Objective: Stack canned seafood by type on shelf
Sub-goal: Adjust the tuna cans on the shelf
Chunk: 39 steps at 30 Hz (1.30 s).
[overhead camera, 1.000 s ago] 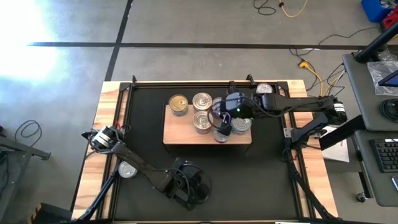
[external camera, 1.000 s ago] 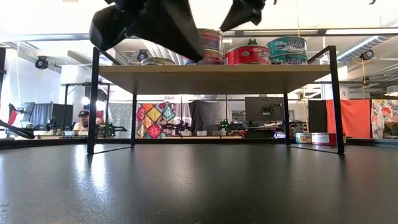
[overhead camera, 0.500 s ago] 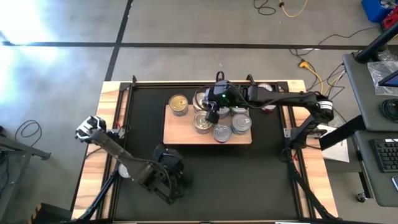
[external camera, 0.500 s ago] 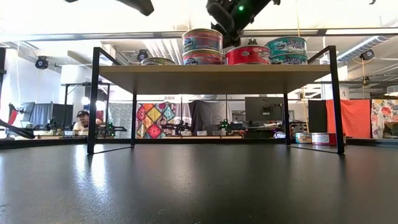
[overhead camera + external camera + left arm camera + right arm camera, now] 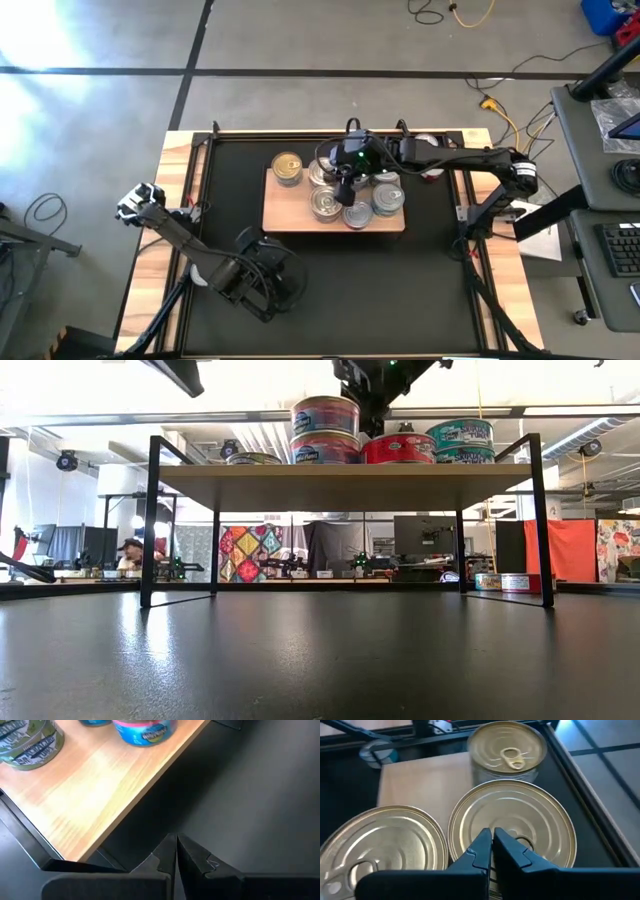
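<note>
The shelf [image 5: 290, 208] is a pale wood board on black legs in the middle of the black mat. Several tins of canned seafood stand on it: a gold-lidded one [image 5: 287, 167] at its far left, and silver-lidded ones [image 5: 325, 204] to its right. In the low view two blue-and-pink tins [image 5: 325, 422] are stacked beside a red tin [image 5: 400, 449]. My right gripper [image 5: 344, 194] is shut over the tins in the shelf's middle. My left gripper [image 5: 272, 290] is shut and empty, raised over the mat, nearer the front edge than the shelf's near left corner [image 5: 70, 852]. My right gripper has its shut fingertips [image 5: 485, 847] over the lid of a silver-lidded tin [image 5: 535, 820]. It slants down from the table's right. I cannot tell whether the fingertips touch the lid.
Loose tins lie off the shelf. One [image 5: 205, 273] is by the left arm at the mat's left edge. Others [image 5: 425, 144] are at the far right under the right arm. The shelf's black legs [image 5: 150, 520] stand on the mat.
My left gripper has risen and drawn back toward the table's left edge, leaving the low view. My right gripper has gone from the shelf's right part toward the table's left and sunk a little over the middle tins. Both have stayed shut.
</note>
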Each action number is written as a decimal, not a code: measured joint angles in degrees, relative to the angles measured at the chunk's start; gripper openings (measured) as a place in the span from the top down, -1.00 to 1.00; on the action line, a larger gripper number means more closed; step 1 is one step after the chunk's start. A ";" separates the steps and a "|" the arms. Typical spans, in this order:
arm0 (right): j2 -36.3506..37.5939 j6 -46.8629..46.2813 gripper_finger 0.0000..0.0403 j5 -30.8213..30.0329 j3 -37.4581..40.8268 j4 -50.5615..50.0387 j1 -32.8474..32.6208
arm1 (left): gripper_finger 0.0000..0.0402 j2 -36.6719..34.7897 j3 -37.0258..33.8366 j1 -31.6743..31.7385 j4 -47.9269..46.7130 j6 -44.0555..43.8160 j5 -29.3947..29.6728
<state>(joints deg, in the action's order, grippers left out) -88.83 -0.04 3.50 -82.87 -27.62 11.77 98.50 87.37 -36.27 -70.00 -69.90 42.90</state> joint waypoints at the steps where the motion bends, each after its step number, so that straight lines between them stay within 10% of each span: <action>1: 0.30 0.00 0.94 0.12 0.00 -0.11 -0.21 | 1.00 -0.26 0.00 0.00 -0.01 0.02 0.01; 15: 12.74 2.27 0.94 -1.20 -0.39 -20.86 -9.63 | 1.00 -0.73 -0.03 -0.09 0.14 0.41 2.49; 39: -0.05 -1.53 0.94 -14.28 -0.46 -24.32 -14.77 | 1.00 -0.74 0.96 -1.87 -1.14 0.63 1.50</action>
<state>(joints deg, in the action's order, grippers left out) -88.88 -1.56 -10.78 -83.33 -51.95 -3.01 97.76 88.33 -38.14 -71.15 -69.27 44.40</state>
